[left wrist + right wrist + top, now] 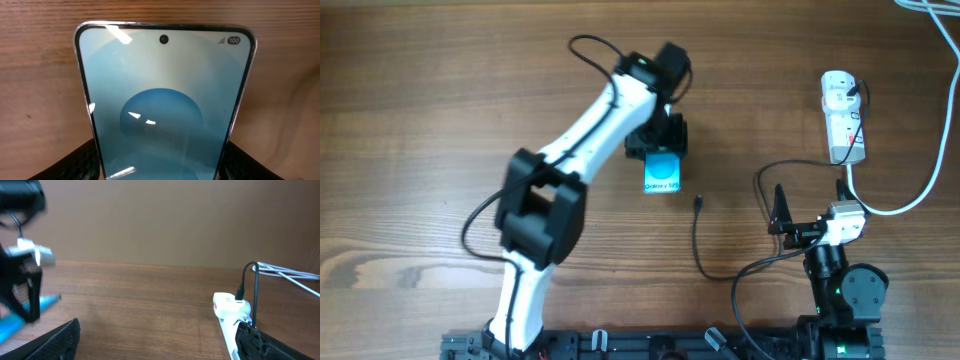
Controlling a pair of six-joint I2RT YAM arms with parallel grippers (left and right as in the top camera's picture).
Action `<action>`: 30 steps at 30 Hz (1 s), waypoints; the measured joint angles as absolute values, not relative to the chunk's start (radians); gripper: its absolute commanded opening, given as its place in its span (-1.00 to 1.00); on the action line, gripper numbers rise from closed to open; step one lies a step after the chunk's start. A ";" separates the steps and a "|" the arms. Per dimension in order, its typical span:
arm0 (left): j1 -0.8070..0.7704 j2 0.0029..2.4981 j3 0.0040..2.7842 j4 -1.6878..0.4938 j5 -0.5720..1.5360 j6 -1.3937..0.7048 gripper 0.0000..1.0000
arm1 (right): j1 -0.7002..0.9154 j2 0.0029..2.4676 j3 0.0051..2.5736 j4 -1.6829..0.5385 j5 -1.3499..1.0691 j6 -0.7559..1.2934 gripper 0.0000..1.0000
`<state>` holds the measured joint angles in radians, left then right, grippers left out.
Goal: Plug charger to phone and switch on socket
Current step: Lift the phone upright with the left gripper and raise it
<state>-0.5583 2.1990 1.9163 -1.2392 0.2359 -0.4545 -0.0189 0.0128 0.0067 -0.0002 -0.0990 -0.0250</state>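
- Where the brown wood-grain table (pixel 410 120) lies nearest the robot's base, the right gripper (pixel 157 330) hovers well above the wood, its two black fingers spread wide with nothing between them.
- Just left of it lies one charger (pixel 694 240), a thin black flexible cable that curls across the wood. Its single small dark plug tip (pixel 700 202) rests bare on the table, near the phone's near right corner but apart from it.
- Farther out is one phone (pixel 162 100), a flat rectangular smartphone with a bright cyan-blue screen and a pale oval. It is face up near the table's middle. It is lifted off the wood.
- The left gripper (pixel 658 145) reaches over the phone's far end. In the left wrist view its two black fingers (pixel 75 162) sit one against each long edge, so it grips the phone.
- Two arms show in all: the left, white and black, stretched far across the table, and the right, folded close to the base.
- Farthest off, at the right, lies one socket (pixel 842 118), a small white oblong plastic power strip with one red switch mark, well apart from the phone. One black plug (pixel 860 92) sits in it, and one white lead (pixel 900 211) curves away to the right.
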 measured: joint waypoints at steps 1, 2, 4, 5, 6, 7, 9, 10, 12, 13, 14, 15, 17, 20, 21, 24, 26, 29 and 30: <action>-0.542 2.175 1.918 -1.240 0.291 -0.455 0.36 | -0.019 0.013 0.007 0.000 -0.099 -0.025 1.00; -0.518 2.147 1.919 -1.240 0.374 -0.454 0.36 | -0.019 0.013 0.007 0.000 -0.099 -0.025 1.00; -0.462 2.100 1.925 -1.240 0.555 -0.455 0.35 | -0.019 0.013 0.007 0.000 -0.099 -0.025 1.00; -0.434 2.088 1.927 -1.241 0.660 -0.455 0.36 | -0.019 0.013 0.007 0.000 -0.099 -0.025 1.00; -0.412 2.083 1.929 -1.241 0.731 -0.455 0.36 | -0.019 0.013 0.007 0.000 -0.099 -0.025 1.00; -0.381 2.079 1.929 -1.242 0.837 -0.455 0.36 | -0.019 0.013 0.007 0.000 -0.099 -0.025 1.00; -0.346 2.079 1.929 -1.242 0.948 -0.461 0.37 | -0.019 0.013 0.007 0.000 -0.099 -0.025 1.00; -0.323 2.079 1.929 -1.242 1.010 -0.479 0.38 | -0.019 0.013 0.007 0.000 -0.099 -0.025 0.99; -0.279 2.079 1.929 -1.242 1.139 -0.545 0.38 | -0.019 0.013 0.007 0.000 -0.099 -0.025 1.00; -0.267 2.079 1.929 -1.242 1.172 -0.571 0.34 | -0.019 0.013 0.007 0.000 -0.099 -0.025 1.00; -0.255 2.079 1.929 -1.242 1.211 -0.598 0.33 | -0.019 0.013 0.007 0.000 -0.099 -0.025 1.00; -0.240 2.079 1.929 -1.242 1.253 -0.624 0.33 | -0.019 0.013 0.007 0.000 -0.099 -0.025 1.00; -0.222 2.079 1.929 -1.242 1.319 -0.651 0.31 | -0.019 0.013 0.007 0.000 -0.099 -0.025 1.00; -0.201 2.079 1.929 -1.239 1.436 -0.681 0.31 | -0.019 0.013 0.007 0.000 -0.099 -0.025 1.00; -0.196 2.079 1.929 -1.239 1.462 -0.693 0.31 | -0.019 0.013 0.007 0.000 -0.099 -0.025 1.00; -0.178 2.079 1.929 -1.239 1.503 -0.729 0.29 | -0.019 0.013 0.007 0.000 -0.099 -0.025 1.00; -0.166 2.079 1.929 -1.239 1.512 -0.743 0.29 | -0.019 0.013 0.007 0.000 -0.099 -0.025 1.00; -0.151 2.079 1.929 -1.239 1.518 -0.754 0.29 | -0.019 0.013 0.007 0.000 -0.099 -0.025 1.00; -0.150 2.079 1.929 -1.239 1.518 -0.755 0.29 | -0.019 0.013 0.007 0.000 -0.099 -0.025 1.00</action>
<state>-0.1501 2.0792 1.9293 -1.2388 1.5185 -0.7551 -0.0189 0.0128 0.0067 -0.0002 -0.0990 -0.0250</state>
